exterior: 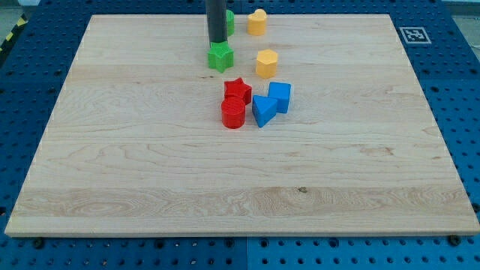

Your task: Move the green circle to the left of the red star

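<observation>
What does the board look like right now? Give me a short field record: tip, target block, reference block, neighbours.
tip: my tip at the view's top, just above the green star
green circle: mostly hidden behind the rod, near the top edge
red star: mid-board, below the green star
red cylinder: touching the red star's lower side
blue blocks: triangle and cube, right of the red star
yellow blocks: two, upper right

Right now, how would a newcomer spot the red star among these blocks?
Start at the wooden board and find the cluster just above its middle. The red star is that cluster's top-left piece, below the green star where my tip rests. The red cylinder touching it from below is round; the star has points.
</observation>
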Action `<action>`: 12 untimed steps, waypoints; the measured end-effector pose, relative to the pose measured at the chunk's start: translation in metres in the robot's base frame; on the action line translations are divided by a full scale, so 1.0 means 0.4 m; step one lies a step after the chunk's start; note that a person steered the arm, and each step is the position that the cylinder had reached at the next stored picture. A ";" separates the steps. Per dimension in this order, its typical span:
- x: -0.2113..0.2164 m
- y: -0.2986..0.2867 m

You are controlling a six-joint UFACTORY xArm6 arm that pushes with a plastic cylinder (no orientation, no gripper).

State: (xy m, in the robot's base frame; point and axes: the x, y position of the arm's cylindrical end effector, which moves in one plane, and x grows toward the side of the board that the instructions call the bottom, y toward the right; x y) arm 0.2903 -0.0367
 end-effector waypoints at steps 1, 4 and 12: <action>0.014 0.041; -0.059 0.253; -0.208 -0.100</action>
State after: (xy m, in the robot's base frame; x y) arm 0.2071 -0.0765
